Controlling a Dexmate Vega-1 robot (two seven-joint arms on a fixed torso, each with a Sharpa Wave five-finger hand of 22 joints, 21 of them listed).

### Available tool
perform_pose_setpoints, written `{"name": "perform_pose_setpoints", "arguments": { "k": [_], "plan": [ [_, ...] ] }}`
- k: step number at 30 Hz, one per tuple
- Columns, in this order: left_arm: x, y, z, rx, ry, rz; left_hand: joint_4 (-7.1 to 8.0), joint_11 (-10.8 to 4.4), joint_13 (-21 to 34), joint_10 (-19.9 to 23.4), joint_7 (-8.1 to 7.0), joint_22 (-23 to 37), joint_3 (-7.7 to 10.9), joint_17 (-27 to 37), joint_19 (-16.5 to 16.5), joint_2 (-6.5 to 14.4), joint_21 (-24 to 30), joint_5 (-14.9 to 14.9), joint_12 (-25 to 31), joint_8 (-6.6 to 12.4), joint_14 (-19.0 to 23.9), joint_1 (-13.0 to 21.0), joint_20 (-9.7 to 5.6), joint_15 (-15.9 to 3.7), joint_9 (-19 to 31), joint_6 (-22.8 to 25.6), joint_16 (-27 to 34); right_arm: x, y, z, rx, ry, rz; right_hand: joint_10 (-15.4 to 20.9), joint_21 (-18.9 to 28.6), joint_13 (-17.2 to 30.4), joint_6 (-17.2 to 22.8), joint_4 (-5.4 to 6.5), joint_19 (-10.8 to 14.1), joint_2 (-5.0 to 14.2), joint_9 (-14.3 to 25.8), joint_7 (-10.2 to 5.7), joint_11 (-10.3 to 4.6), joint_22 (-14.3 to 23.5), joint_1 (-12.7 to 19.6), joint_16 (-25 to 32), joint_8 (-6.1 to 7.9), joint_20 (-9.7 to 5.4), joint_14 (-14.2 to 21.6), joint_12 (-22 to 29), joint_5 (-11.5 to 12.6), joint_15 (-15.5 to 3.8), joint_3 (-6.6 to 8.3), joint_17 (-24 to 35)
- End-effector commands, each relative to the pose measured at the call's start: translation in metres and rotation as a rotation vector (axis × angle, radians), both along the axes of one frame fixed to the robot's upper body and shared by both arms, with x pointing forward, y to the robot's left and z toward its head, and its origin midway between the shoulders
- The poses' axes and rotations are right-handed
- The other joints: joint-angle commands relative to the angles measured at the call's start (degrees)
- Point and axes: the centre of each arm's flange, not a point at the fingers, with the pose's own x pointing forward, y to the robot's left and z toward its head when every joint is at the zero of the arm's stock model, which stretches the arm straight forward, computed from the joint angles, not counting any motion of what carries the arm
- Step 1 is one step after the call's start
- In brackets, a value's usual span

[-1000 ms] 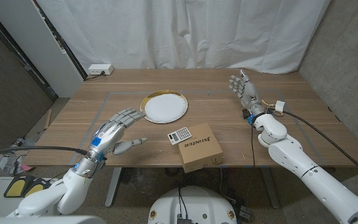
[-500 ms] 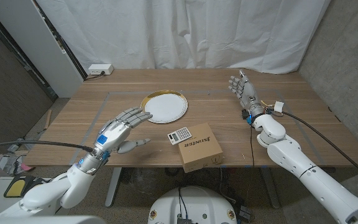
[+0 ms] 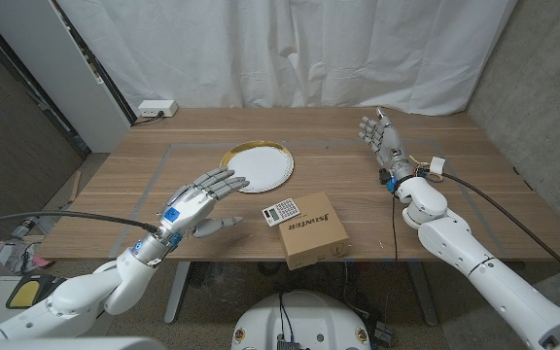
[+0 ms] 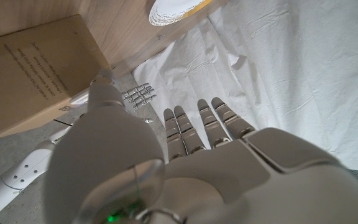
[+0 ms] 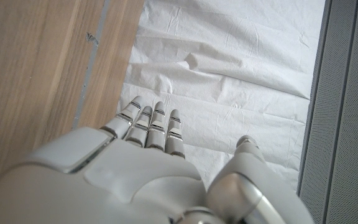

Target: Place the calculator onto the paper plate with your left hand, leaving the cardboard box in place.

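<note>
The calculator [image 3: 281, 210] lies on the cardboard box [image 3: 311, 229] near the table's [image 3: 455, 165] front edge, with the paper plate [image 3: 258, 166] just behind it. The left hand [image 3: 202, 197] hovers left of the box, fingers spread and holding nothing. The right hand [image 3: 380, 137] stands at the far right, fingers apart and empty.

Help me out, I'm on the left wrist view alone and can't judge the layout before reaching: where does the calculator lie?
Observer: The calculator lies on top of the cardboard box's far left corner.
Operator: And the plate?
Observer: The paper plate sits beyond the calculator, slightly leftward, apart from it.
Operator: Is my left hand holding anything?
Observer: No. The left hand hovers open, left of the calculator.
</note>
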Motion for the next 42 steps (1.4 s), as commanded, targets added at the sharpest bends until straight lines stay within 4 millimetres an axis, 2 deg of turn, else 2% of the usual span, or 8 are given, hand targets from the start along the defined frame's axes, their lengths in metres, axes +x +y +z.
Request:
{"name": "perform_pose_setpoints", "arguments": {
  "k": [1, 15, 34, 42],
  "plan": [
    [0.008, -0.002, -0.004, 0.050, 0.023, -0.040, 0.17, -0.10, 0.15, -0.33, -0.42, 0.16, -0.57, 0.20, -0.05, -0.55, -0.06, 0.09, 0.05, -0.05, -0.16, 0.20, -3.61, -7.67, 0.15, -0.20, 0.15, -0.001, 0.001, -0.001, 0.010, -0.006, 0.004, 0.38, 0.16, 0.09, 0.18, -0.35, 0.59, 0.32, 0.26, 0.01, 0.06, 0.29, 0.09, 0.20, 0.10, 0.05, 0.62, 0.19, 0.02, 0.03, 0.02, 0.13],
    [0.011, -0.010, -0.007, 0.111, 0.019, -0.101, 0.91, -0.14, 0.11, -1.23, -1.02, 0.18, -1.49, 0.28, 0.42, -1.15, 0.15, -0.06, -0.16, -0.28, 0.12, -0.54, -4.01, -7.90, 0.28, -1.02, 0.29, -0.007, 0.002, -0.002, 0.004, -0.017, 0.007, 0.48, 0.16, 0.09, 0.24, -0.40, 0.63, 0.34, 0.26, 0.02, -0.03, 0.29, 0.05, 0.21, 0.11, 0.02, 0.66, 0.22, 0.03, 0.02, -0.05, 0.13],
    [0.021, -0.029, -0.014, 0.136, 0.015, -0.156, 1.06, -0.13, 0.07, -0.77, -1.14, 0.19, -1.55, 0.31, 0.66, -0.62, 0.24, 0.08, 0.15, 0.06, 0.53, 0.39, -4.20, -8.07, 0.37, -0.51, 0.43, -0.024, -0.010, -0.009, 0.012, -0.029, -0.008, 0.57, 0.14, 0.10, 0.25, -0.50, 0.62, 0.40, 0.27, 0.00, -0.08, 0.29, 0.05, 0.23, 0.10, 0.08, 0.77, 0.23, 0.05, 0.02, -0.12, 0.12],
    [0.027, -0.035, -0.017, 0.140, 0.017, -0.172, 1.08, -0.11, 0.06, 0.09, -1.70, 0.19, -1.58, 0.30, 0.79, -0.43, 0.27, 0.11, 0.45, 0.52, 0.95, 0.88, -4.26, -8.27, 0.39, 0.56, 0.52, -0.028, -0.014, -0.010, 0.020, -0.039, -0.013, 0.59, 0.15, 0.10, 0.28, -0.56, 0.65, 0.43, 0.27, -0.04, -0.02, 0.29, 0.06, 0.22, 0.10, 0.05, 0.77, 0.23, 0.06, -0.03, -0.15, 0.12]
  ]
}}
